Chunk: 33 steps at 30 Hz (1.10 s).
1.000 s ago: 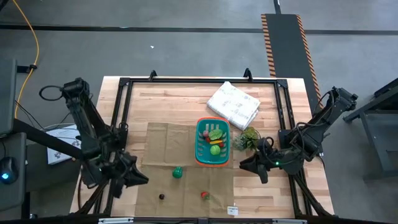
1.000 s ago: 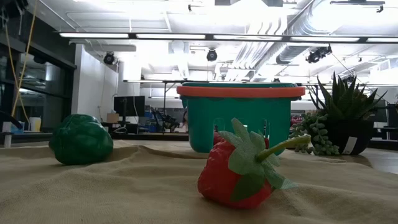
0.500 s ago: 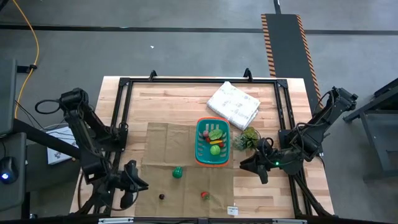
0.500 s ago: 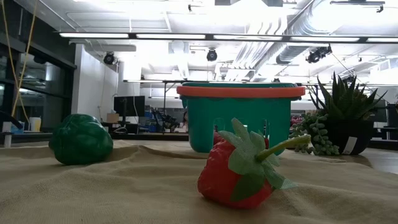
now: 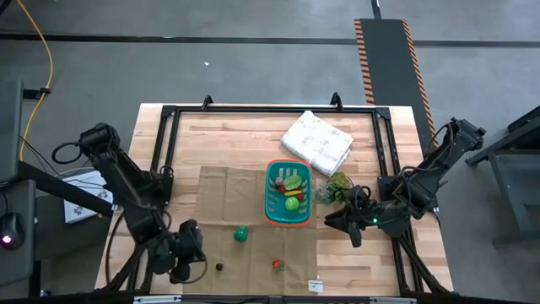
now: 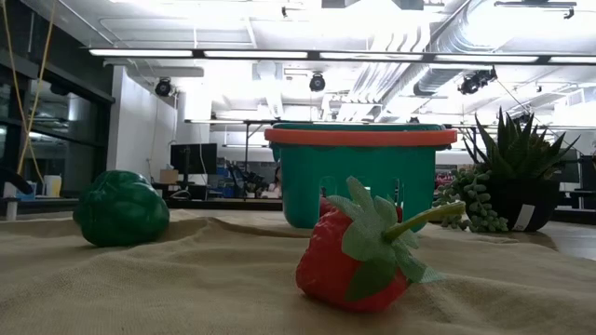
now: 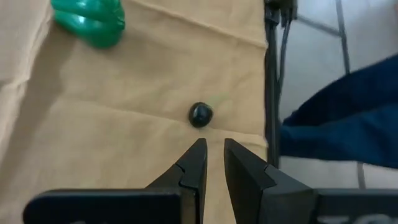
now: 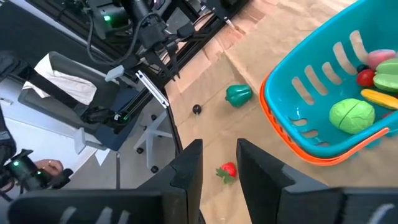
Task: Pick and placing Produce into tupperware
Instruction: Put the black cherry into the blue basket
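The teal basket (image 5: 288, 193), mid-tabletop, already holds several produce pieces. Left on the burlap near the front edge: a green pepper (image 5: 241, 234), a strawberry (image 5: 277, 265), a small dark berry (image 5: 219, 267). The left gripper (image 5: 187, 268), slightly parted and empty, faces that berry; the right gripper (image 5: 335, 222) waits beside the basket, slightly parted and empty.

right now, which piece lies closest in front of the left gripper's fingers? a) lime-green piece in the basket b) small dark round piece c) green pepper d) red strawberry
b: in the left wrist view the small dark round piece lies just ahead of the left gripper, while the green pepper sits farther off.
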{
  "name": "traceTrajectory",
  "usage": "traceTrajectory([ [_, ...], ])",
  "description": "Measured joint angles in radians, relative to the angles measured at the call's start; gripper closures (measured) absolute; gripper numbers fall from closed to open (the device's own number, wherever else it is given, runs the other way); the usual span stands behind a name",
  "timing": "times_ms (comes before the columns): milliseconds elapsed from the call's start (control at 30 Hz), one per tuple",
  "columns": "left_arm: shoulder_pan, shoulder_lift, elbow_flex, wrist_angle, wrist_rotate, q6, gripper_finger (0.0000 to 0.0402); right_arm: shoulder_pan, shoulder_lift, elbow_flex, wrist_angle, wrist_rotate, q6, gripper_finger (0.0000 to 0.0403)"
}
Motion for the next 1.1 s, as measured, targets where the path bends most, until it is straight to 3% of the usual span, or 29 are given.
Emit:
traceTrajectory([
  [133, 0.033, 0.0, -0.001, 0.013, 0.057, 0.076, 0.0357, 0.0, 0.0, 0.0, -0.004, 0.004, 0.0, 0.0314],
  [333, 0.039, 0.0, -0.001, 0.027, 0.059, 0.197, 0.0347, 0.0, 0.0, 0.0, -0.019, 0.019, -0.001, 0.0314],
  [767, 0.063, 0.064, -0.001, 0.078, 0.058, 0.266, 0.0225, 0.0, 0.0, 0.0, -0.051, 0.043, 0.0, 0.0314],
  [933, 0.108, 0.116, -0.001, 0.191, 0.115, 0.309, 0.0183, 0.0, 0.0, 0.0, -0.07, 0.046, 0.005, 0.0314],
  [1100, 0.148, 0.173, -0.001, 0.198, 0.191, 0.348, 0.0164, 0.0, 0.0, 0.0, -0.072, 0.063, 0.006, 0.0314],
])
